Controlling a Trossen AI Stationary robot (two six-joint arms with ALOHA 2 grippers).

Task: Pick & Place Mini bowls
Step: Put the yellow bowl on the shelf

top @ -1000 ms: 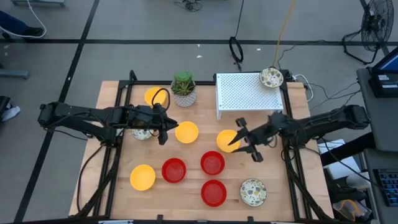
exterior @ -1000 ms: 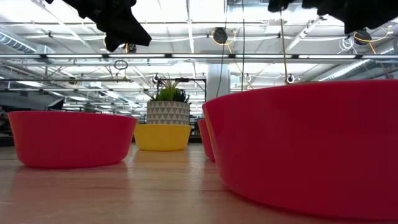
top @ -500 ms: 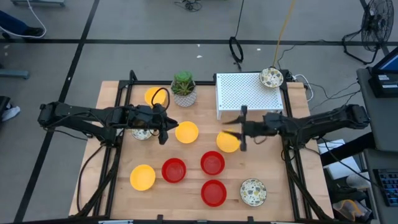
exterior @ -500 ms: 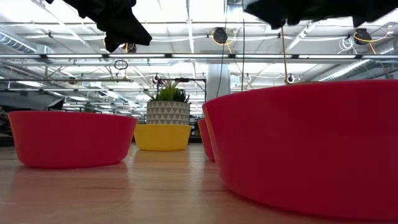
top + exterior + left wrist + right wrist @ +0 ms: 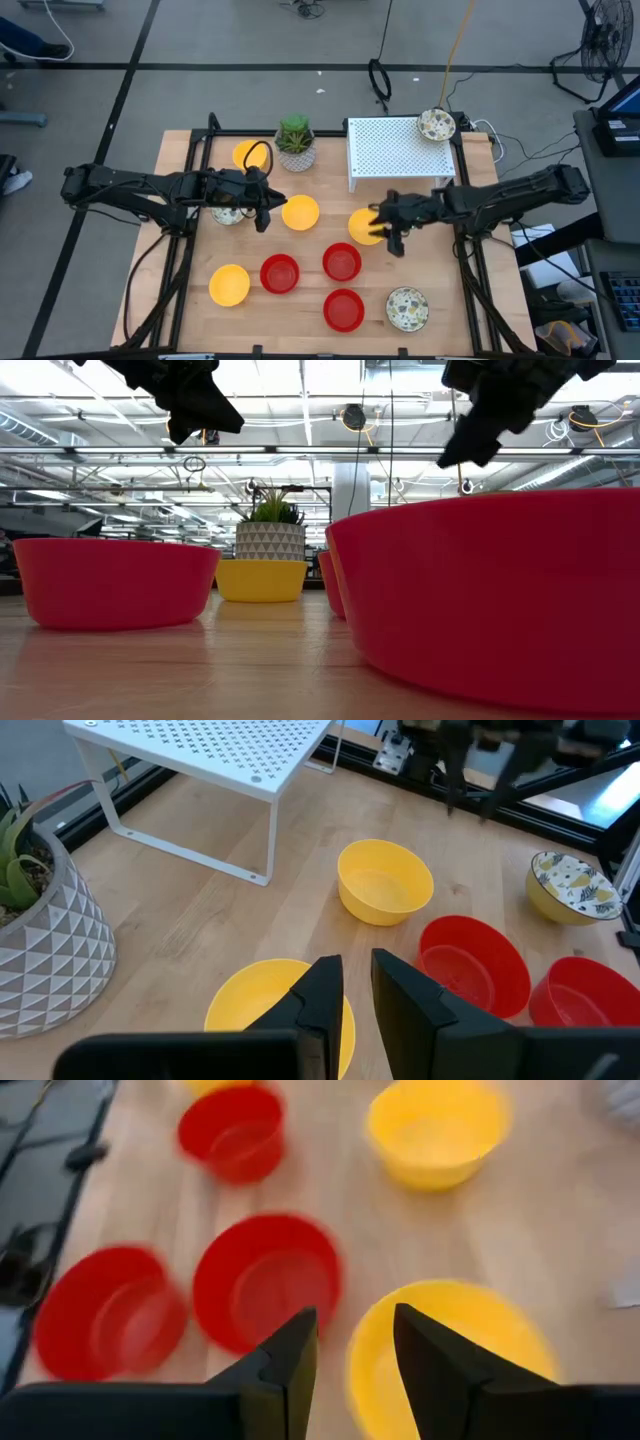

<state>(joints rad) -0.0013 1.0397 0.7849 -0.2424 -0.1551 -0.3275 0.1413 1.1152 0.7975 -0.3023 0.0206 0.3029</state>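
Several mini bowls stand upright on the wooden table: yellow ones (image 5: 300,212) (image 5: 250,155) (image 5: 229,285), red ones (image 5: 280,273) (image 5: 342,262) (image 5: 344,310), and a speckled one (image 5: 407,308). Another speckled bowl (image 5: 436,125) sits on the white rack (image 5: 395,150). My right gripper (image 5: 388,235) hangs open above the right rim of a yellow bowl (image 5: 450,1350), apart from it. My left gripper (image 5: 355,965) waits above the table beside the middle yellow bowl (image 5: 270,1010). Its fingers stand a narrow gap apart with nothing between them.
A potted plant (image 5: 295,140) stands at the far middle, left of the rack. A speckled bowl (image 5: 228,213) lies partly hidden under the left arm. Bare wood shows between the bowls and along the near right edge (image 5: 470,300).
My right gripper has rolled about its own axis and tipped from nearly level to slanting down. It has sunk well down over the yellow bowl and shifted a little toward the table's left. No bowl has moved.
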